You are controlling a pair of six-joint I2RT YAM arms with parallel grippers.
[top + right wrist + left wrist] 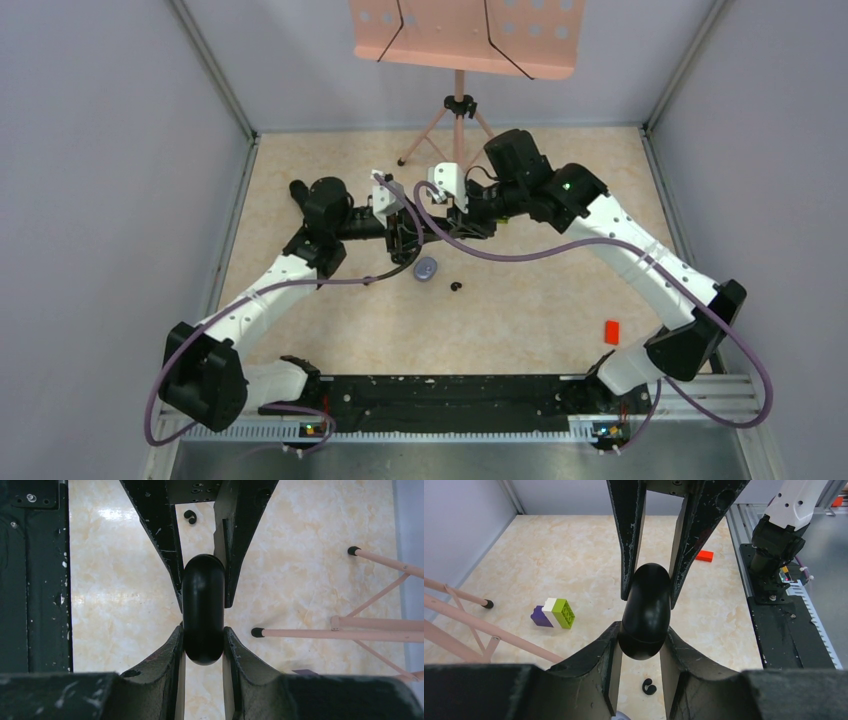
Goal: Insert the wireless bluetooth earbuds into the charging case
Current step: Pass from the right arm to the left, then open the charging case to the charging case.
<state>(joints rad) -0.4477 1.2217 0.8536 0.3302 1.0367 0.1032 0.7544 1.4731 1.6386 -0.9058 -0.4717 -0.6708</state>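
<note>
My left gripper (pixel 642 632) was pinched on the lower end of a smooth, rounded black case (pixel 646 605). It reached in from the bottom of the left wrist view, with one finger pressed to each side. My right gripper (pixel 202 630) was clamped on the same case from the opposite end. In the left wrist view its two fingers (pixel 626 540) came down from the top edge and squeezed the case's upper half. The case appeared to be held between the two grippers above the table (pixel 574 545). I could not tell whether its lid was open.

Two black earbuds (pixel 649 686) lay loose on the table. In the left wrist view one showed in the gap between my left fingers, just below the case. In the right wrist view the other sat near the top edge. From above the first was a dark speck just below the centre of the frame. A pale oval (pixel 426 269) lay just to its left, under the meeting grippers.

Further out, a green, white and purple toy block (pixel 553 613) rested at the left of the left wrist view. A red block (pixel 704 555) lay right of centre in the upper part of that view. From above, the red block sat at the lower right. A pink stand (pixel 460 40) filled the top centre of the overhead view.
</note>
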